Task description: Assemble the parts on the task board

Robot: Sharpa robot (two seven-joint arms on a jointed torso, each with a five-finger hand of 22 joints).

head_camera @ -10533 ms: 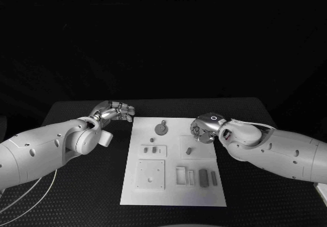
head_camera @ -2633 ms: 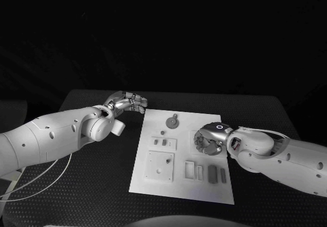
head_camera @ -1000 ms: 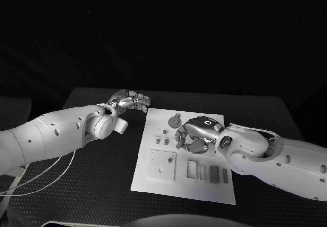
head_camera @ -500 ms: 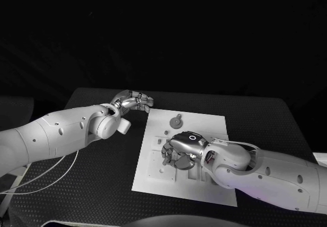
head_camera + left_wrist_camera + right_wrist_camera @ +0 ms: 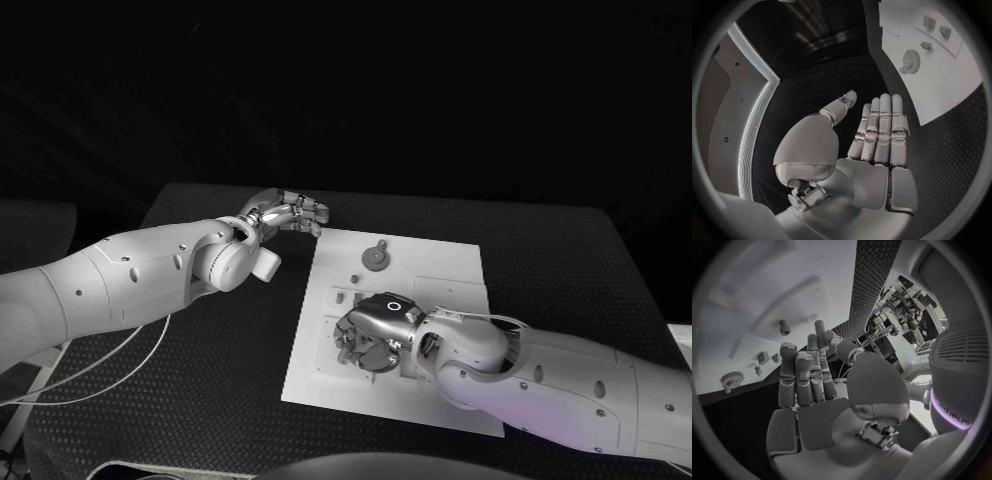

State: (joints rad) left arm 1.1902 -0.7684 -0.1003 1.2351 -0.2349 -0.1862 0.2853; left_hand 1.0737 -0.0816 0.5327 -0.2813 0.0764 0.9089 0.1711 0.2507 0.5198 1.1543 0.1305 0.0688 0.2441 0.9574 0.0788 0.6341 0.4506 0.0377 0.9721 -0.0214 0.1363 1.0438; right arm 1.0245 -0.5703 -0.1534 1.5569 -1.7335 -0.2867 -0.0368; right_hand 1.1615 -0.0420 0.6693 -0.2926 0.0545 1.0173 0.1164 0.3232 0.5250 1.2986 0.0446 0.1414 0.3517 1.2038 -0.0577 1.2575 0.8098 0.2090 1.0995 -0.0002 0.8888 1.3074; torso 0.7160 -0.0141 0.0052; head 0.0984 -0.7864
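The white task board [image 5: 454,262] lies flat in the middle of the black counter [image 5: 577,260], and the right hand [image 5: 369,338] is down over its near half, hovering above the recessed squares there. From the right wrist view that hand [image 5: 811,390] has its fingers [image 5: 798,375] curled, thumb tip meeting the index fingertip, palm bare, most likely pinching something small. Whether its fingertips touch the board I cannot tell. Up at the far end of the board sits the round gear-like part [image 5: 374,257], on its own, well apart from the right hand; the left wrist view catches the same toothed disc [image 5: 910,61] with two small block parts [image 5: 937,28] further along the board. The left hand [image 5: 293,212] hangs off the board, just beside its far left corner, over the counter. In its own wrist view the left hand [image 5: 873,145] is flat and extended, fingers together, thumb out to the side, nothing in it.
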